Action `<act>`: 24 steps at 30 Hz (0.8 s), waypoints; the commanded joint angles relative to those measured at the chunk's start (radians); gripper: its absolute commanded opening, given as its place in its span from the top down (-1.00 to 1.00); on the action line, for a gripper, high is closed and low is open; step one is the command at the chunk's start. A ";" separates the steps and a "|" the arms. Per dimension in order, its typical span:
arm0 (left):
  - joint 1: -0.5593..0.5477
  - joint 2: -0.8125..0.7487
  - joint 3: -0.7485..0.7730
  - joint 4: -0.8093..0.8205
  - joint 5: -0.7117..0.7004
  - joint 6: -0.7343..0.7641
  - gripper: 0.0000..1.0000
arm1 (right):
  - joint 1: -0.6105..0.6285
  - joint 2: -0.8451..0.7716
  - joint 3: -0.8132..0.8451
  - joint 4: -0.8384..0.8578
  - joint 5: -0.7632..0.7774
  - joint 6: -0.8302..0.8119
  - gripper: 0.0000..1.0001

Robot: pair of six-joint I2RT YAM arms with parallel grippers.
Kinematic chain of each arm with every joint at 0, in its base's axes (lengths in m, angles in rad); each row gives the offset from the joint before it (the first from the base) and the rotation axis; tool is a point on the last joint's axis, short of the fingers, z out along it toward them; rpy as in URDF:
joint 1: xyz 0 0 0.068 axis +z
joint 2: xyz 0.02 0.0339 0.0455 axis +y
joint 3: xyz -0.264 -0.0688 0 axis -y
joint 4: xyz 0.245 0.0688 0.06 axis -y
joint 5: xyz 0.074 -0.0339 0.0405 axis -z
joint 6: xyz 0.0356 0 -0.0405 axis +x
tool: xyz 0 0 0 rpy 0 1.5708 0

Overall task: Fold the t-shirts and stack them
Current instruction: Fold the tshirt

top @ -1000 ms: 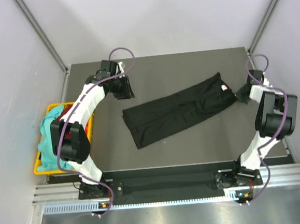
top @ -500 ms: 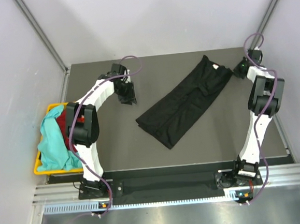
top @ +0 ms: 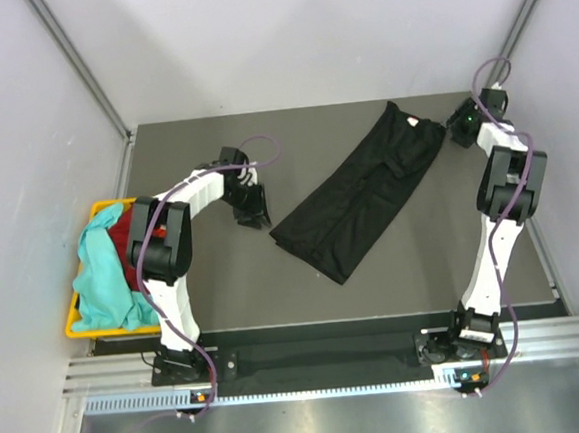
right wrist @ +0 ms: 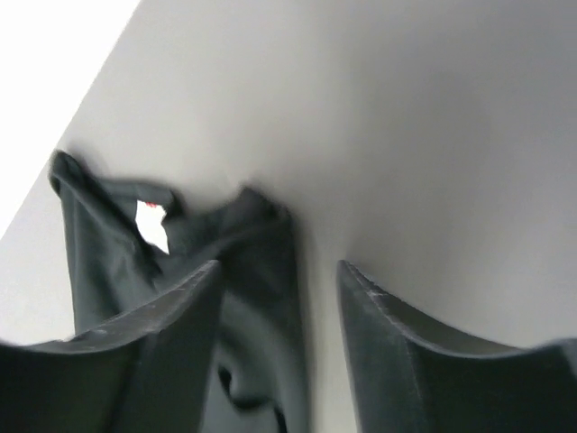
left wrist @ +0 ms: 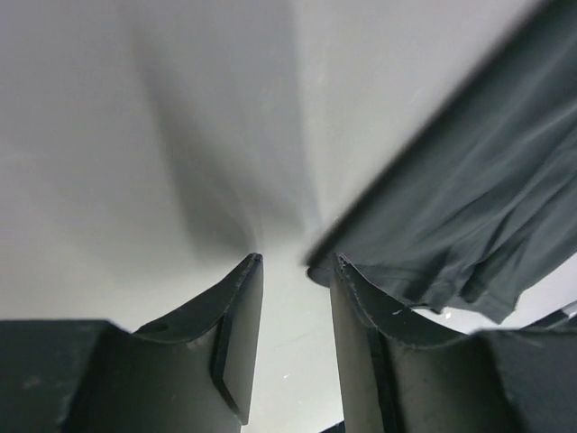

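Observation:
A black t-shirt, folded into a long strip, lies diagonally on the dark table, its white neck label at the far right end. My right gripper hovers just beyond that collar end. In the right wrist view its jaws stand open, with the black cloth and label lying under and beside the left finger. My left gripper is low over the table, just left of the strip's near end. Its jaws are open on bare table, the shirt's corner beside the right finger.
A yellow basket sits off the table's left edge, with a teal t-shirt draped over it and a red one underneath. Grey walls close in the back and sides. The right arm stands along the table's right edge.
The right gripper swung the collar end to the far right corner and let go. The shirt turned from lying across to diagonal. The left gripper came nearer, toward the shirt's near end.

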 commanded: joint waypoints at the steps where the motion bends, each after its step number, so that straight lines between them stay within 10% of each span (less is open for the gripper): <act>1: -0.003 -0.046 -0.054 0.073 0.047 -0.013 0.17 | -0.019 -0.141 -0.048 -0.096 0.040 0.029 -0.17; 19: -0.034 -0.010 -0.094 0.077 0.050 0.001 0.21 | 0.014 -0.775 -0.680 -0.247 -0.032 0.029 -0.67; 24: -0.049 -0.041 -0.136 0.077 0.051 -0.031 0.91 | 0.024 -0.917 -0.865 -0.240 -0.097 -0.020 -0.66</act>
